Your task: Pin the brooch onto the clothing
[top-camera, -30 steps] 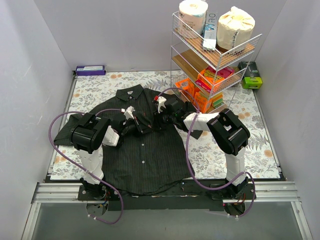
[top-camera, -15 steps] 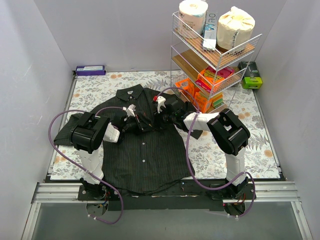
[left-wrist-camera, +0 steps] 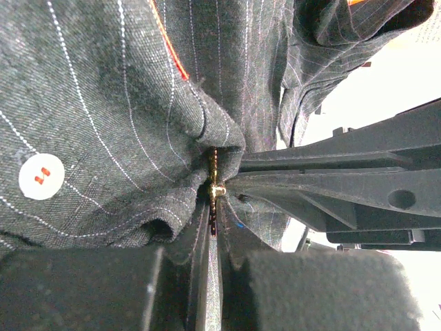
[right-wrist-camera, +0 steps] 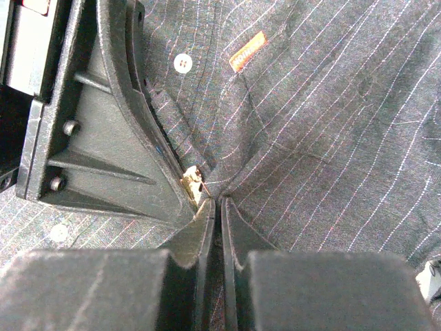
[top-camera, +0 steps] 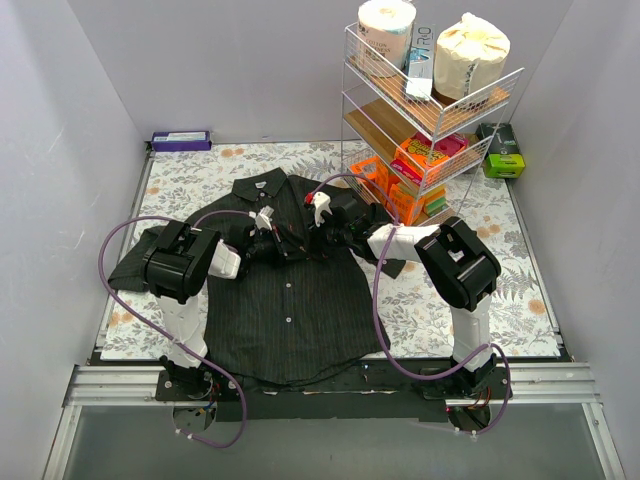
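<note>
Pinching nearest the lens, the left gripper (left-wrist-camera: 213,224) is closed on the brooch (left-wrist-camera: 216,181), whose gold shank stands in a puckered fold of the clothing (left-wrist-camera: 96,103), near the orange chest label (left-wrist-camera: 169,48). Opposite, the right gripper (right-wrist-camera: 215,210) is drawn narrow on that same fold, its tips touching the brooch. The step is judged best done by holding the cloth taut and driving the point along the fold, clear of the floral table cover (top-camera: 440,300) beyond.

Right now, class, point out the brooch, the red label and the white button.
brooch (left-wrist-camera: 216,186): left wrist view, its gold knob.
red label (left-wrist-camera: 171,54): left wrist view, mid-strip.
white button (left-wrist-camera: 41,176): left wrist view, its centre.
</note>
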Controlling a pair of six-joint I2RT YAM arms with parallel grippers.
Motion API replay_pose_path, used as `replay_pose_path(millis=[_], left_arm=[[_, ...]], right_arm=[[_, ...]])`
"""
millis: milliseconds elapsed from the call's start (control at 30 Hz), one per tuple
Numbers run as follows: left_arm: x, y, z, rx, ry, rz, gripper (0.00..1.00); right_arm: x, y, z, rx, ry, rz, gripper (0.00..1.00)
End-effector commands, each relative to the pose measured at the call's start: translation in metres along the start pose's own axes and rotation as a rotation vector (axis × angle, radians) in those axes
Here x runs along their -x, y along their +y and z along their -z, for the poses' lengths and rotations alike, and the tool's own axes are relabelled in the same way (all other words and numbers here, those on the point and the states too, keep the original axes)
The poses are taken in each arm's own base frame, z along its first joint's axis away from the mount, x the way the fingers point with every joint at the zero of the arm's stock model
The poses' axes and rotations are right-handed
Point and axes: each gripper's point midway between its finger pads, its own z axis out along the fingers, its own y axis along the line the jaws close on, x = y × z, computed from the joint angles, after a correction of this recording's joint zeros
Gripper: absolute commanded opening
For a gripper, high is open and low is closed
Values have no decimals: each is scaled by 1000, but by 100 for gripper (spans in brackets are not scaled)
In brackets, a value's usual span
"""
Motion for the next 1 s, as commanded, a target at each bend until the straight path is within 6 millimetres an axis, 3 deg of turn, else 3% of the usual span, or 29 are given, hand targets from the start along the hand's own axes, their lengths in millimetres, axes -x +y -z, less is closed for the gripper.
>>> replay_pose_path(millis=[0, 967], left_arm=[[-18, 7, -9, 33, 72, 17, 0], [-2, 14, -17, 72, 143, 40, 0]], right_arm=[[-21, 44, -4, 159, 72, 22, 3], [-29, 60, -4, 219, 110, 151, 1]])
